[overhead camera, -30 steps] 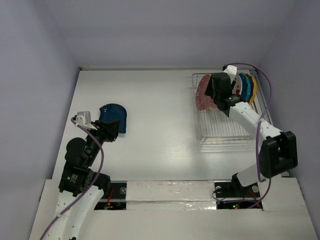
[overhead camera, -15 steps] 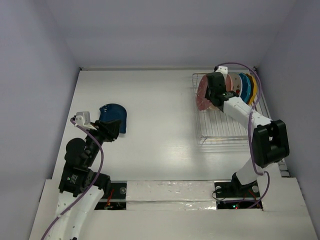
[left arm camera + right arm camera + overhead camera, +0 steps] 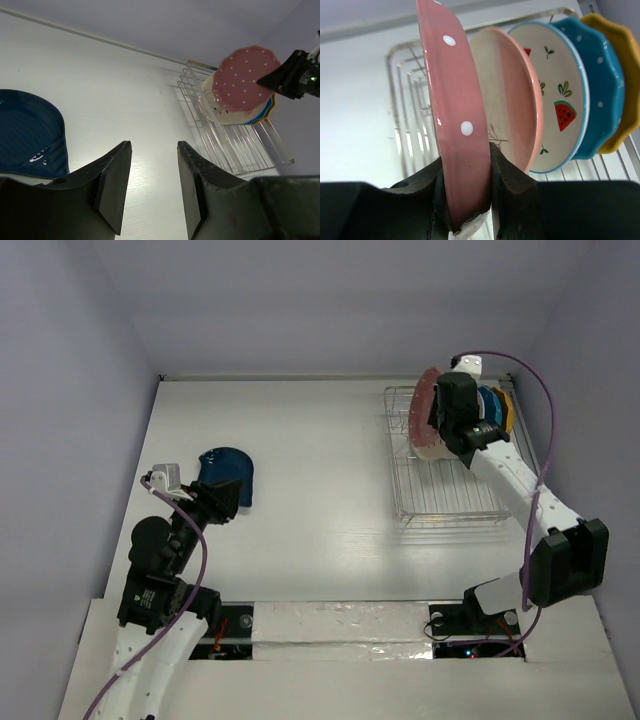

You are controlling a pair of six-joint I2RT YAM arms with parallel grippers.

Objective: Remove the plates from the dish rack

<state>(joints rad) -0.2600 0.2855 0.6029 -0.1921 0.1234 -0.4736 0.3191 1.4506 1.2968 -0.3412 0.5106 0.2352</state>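
My right gripper [image 3: 466, 165] is shut on the rim of the pink dotted plate [image 3: 455, 115] and holds it on edge, raised above the dish rack [image 3: 445, 502]; the plate also shows in the top view [image 3: 423, 410] and the left wrist view [image 3: 244, 75]. Behind it in the rack stand the cream-and-pink plate [image 3: 512, 110], the white plate with red fruit [image 3: 560, 95], the teal dotted plate [image 3: 602, 85] and the orange-yellow plate [image 3: 627, 70]. The dark blue plate [image 3: 228, 472] lies flat on the table at the left. My left gripper [image 3: 154, 150] is open and empty beside it.
The white table is walled at the back and both sides. The dish rack's near half [image 3: 450, 510] holds no plates. The right arm [image 3: 520, 490] stretches over the rack's right side.
My right gripper has lifted the pink dotted plate up and back out of its slot, and the arm has swung right. The left arm has not moved.
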